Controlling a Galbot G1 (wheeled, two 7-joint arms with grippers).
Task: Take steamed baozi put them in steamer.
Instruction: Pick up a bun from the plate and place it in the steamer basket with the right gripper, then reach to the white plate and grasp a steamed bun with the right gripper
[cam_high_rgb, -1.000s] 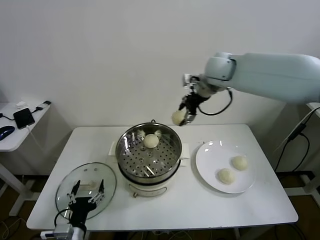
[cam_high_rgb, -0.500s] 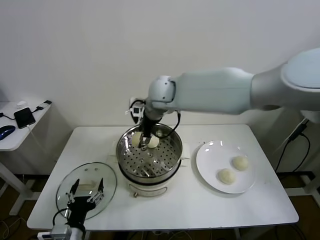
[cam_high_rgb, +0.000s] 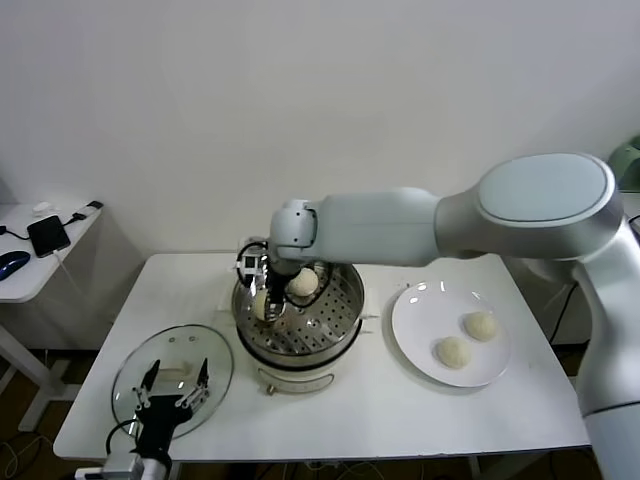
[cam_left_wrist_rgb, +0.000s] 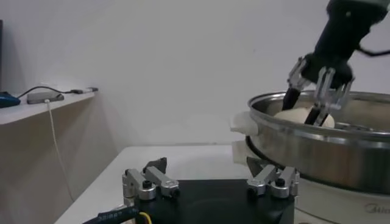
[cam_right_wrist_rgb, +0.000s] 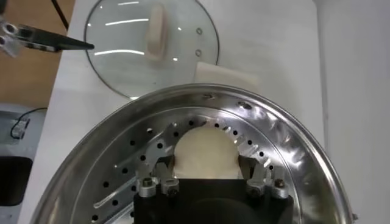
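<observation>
The steamer (cam_high_rgb: 345, 300) stands mid-table, a shiny steel pot with a perforated tray. My right gripper (cam_high_rgb: 265, 303) is down inside its left part, shut on a cream-white steamed baozi (cam_high_rgb: 261, 304). In the right wrist view the fingers (cam_right_wrist_rgb: 163, 172) press both sides of that baozi (cam_right_wrist_rgb: 204, 152), low over the tray. A second baozi (cam_high_rgb: 303, 282) lies at the back of the tray. Two more (cam_high_rgb: 480, 325) (cam_high_rgb: 453, 351) rest on the white plate (cam_high_rgb: 420, 320) to the right. My left gripper (cam_high_rgb: 172, 388) hangs open and empty at the front left, above the glass lid (cam_high_rgb: 172, 372).
The round glass lid lies flat at the table's front left corner. A small side table (cam_high_rgb: 40, 250) with a phone and cables stands further left. The wall is close behind the table.
My right arm has swung from high behind the steamer's right side across and down into its left part, carrying the baozi. The left arm has not moved.
</observation>
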